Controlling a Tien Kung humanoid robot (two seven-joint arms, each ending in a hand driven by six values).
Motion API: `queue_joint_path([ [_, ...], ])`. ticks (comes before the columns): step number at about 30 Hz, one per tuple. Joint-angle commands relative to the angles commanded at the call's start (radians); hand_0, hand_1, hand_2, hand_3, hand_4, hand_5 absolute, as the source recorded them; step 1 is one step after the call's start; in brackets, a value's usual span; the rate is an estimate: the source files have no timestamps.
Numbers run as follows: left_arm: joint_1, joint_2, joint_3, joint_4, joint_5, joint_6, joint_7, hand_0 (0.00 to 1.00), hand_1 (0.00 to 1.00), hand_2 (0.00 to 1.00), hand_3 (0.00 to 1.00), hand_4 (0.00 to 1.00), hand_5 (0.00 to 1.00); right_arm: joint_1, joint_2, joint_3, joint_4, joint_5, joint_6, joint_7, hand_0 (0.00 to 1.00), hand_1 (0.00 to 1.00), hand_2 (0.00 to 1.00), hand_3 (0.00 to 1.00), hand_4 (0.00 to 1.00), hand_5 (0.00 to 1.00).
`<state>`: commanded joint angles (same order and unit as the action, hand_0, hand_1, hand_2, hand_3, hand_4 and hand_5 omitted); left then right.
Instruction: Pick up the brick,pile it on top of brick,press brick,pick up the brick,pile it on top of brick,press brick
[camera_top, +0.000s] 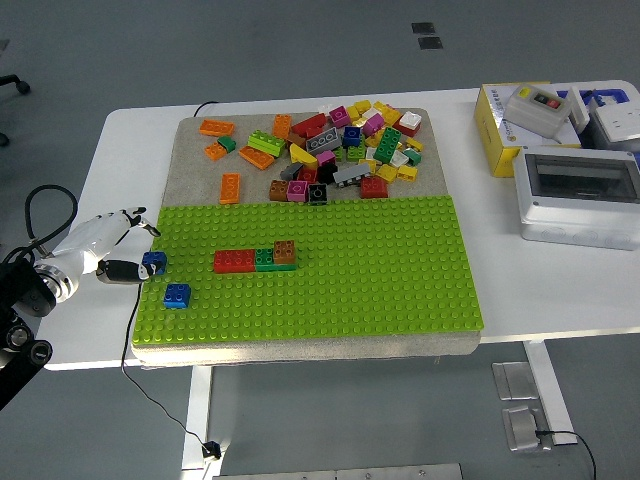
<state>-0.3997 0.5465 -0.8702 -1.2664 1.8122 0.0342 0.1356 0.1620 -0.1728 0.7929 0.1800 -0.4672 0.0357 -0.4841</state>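
Observation:
My left hand (128, 245), white with black fingertips, reaches in from the left over the table edge. Its fingers are spread and its thumb tip touches or nearly touches a small blue brick (154, 263) at the left edge of the green baseplate (380, 280). A second blue brick (177, 295) sits on the plate just below. A row of a red brick (233, 261), a green brick (265, 262) and a brown brick (285, 251) stands on the plate to the right. The right arm is out of sight.
A pile of several loose coloured bricks (335, 145) lies on the grey mat behind the baseplate. A yellow box (520, 125) and a grey-and-white case (580, 195) stand at the table's right. A black cable (135, 330) runs down the left edge.

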Motion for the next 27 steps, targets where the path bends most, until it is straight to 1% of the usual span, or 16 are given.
queue_joint_path([
  [1, 0.0, -0.001, 0.0, 0.001, 0.0, 0.0, 0.0, 0.998, 0.998, 0.998, 0.689, 0.75, 0.29, -0.001, 0.0, -0.001, 0.0, 0.002, -0.001, 0.002, 0.732, 0.674, 0.699, 0.955, 0.656, 0.998],
  [8, -0.001, -0.005, 0.009, 0.027, 0.0, -0.001, -0.006, 0.998, 0.998, 0.996, 0.687, 0.75, 0.29, -0.002, 0.0, -0.009, 0.0, -0.001, -0.01, 0.025, 0.732, 0.672, 0.697, 0.954, 0.655, 0.998],
  [11, -0.005, -0.003, 0.016, 0.043, -0.005, 0.002, -0.011, 0.998, 0.998, 0.996, 0.687, 0.75, 0.29, -0.002, -0.001, -0.007, 0.0, -0.007, -0.011, 0.029, 0.732, 0.672, 0.697, 0.954, 0.655, 0.998],
  [12, -0.008, 0.0, 0.021, 0.048, -0.013, 0.006, -0.016, 0.998, 0.998, 0.996, 0.687, 0.75, 0.29, -0.002, -0.001, -0.007, 0.0, -0.008, -0.011, 0.03, 0.732, 0.672, 0.697, 0.954, 0.655, 0.998],
  [13, -0.011, 0.001, 0.025, 0.053, -0.02, 0.011, -0.021, 0.998, 0.998, 0.989, 0.686, 0.746, 0.287, -0.002, -0.001, -0.007, 0.0, -0.009, -0.011, 0.031, 0.727, 0.67, 0.682, 0.923, 0.655, 0.998],
  [18, -0.025, -0.001, 0.05, 0.088, -0.028, 0.042, -0.06, 0.998, 0.998, 0.989, 0.686, 0.746, 0.287, 0.0, -0.003, 0.002, 0.0, -0.026, -0.01, 0.034, 0.727, 0.67, 0.682, 0.923, 0.655, 0.998],
  [19, -0.026, -0.002, 0.05, 0.093, -0.027, 0.046, -0.065, 0.998, 0.995, 0.978, 0.684, 0.75, 0.286, 0.0, -0.003, 0.003, 0.0, -0.028, -0.01, 0.035, 0.727, 0.669, 0.679, 0.906, 0.659, 0.998],
  [23, -0.03, -0.005, 0.054, 0.114, -0.02, 0.055, -0.082, 0.998, 0.995, 0.978, 0.684, 0.75, 0.286, 0.0, -0.004, 0.006, 0.0, -0.032, -0.012, 0.039, 0.727, 0.669, 0.679, 0.906, 0.659, 0.998],
  [27, -0.038, -0.013, 0.063, 0.133, 0.008, 0.059, -0.096, 0.998, 0.991, 0.973, 0.681, 0.749, 0.285, 0.001, -0.003, 0.006, 0.0, -0.036, -0.013, 0.042, 0.73, 0.668, 0.678, 0.897, 0.659, 0.998],
])
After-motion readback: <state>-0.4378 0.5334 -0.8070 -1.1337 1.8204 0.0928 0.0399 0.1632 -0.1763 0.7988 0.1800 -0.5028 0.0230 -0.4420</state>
